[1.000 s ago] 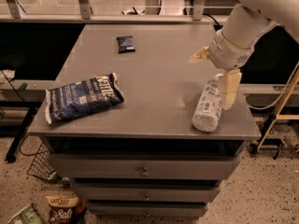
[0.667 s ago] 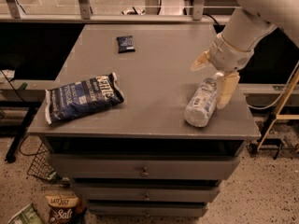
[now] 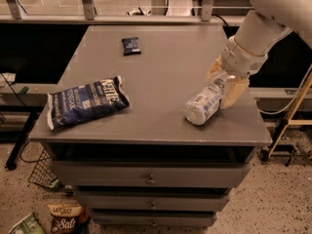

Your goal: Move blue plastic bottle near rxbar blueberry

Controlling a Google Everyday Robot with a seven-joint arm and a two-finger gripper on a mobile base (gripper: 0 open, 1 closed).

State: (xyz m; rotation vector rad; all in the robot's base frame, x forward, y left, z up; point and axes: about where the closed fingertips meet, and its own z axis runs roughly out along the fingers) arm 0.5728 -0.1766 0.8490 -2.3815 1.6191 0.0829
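Bottle's tipped and creeping left, long way to go yet

On the grey table (image 3: 161, 57) my arm (image 3: 263, 28) has swung in from the right. The Kettle chip bag (image 3: 87, 101) hasn't budged. The blue plastic bottle (image 3: 202, 105) is leaning further over than a second ago and has slid a bit left, at the front right. The gripper (image 3: 225, 82) is still closing round its top end; can't really tell if the base is dragging. The rxbar blueberry (image 3: 130, 45) sits well apart at the back.
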